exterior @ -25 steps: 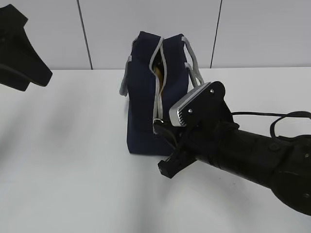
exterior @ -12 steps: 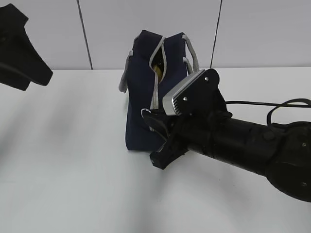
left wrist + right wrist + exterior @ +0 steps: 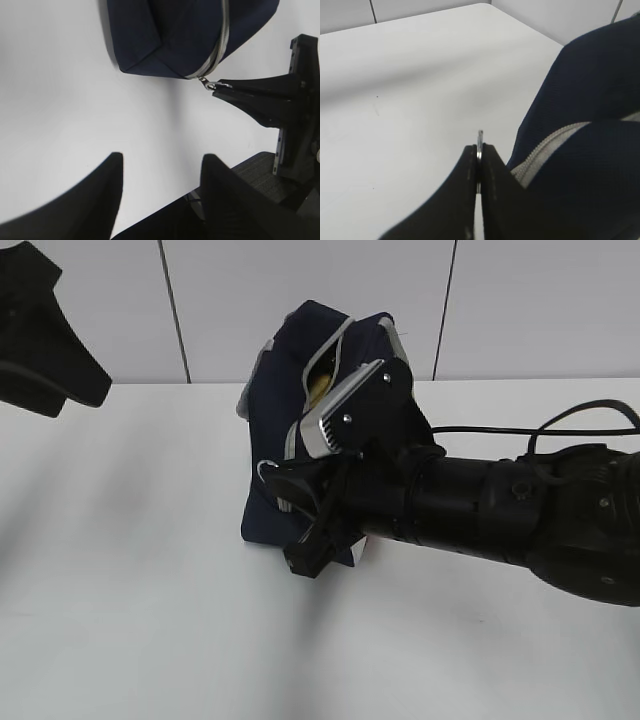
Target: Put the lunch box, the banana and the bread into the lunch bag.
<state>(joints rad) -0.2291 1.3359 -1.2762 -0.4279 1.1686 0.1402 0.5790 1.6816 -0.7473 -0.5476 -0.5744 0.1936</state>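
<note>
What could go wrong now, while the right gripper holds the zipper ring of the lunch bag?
1. The lunch bag tilts toward the pulling right gripper; it might tip over, since nothing braces it: the left gripper hangs open, apart from the bag.
2. Only the thin ring pull sits between the shut fingers, so it may slip out.
3. Something yellow shows in the opening; it might fall out.

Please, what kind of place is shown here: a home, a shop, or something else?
Probably a lab or test room, not a home: a bare white table, plain white wall panels behind it, and two black robot arms working on one lunch bag.
</note>
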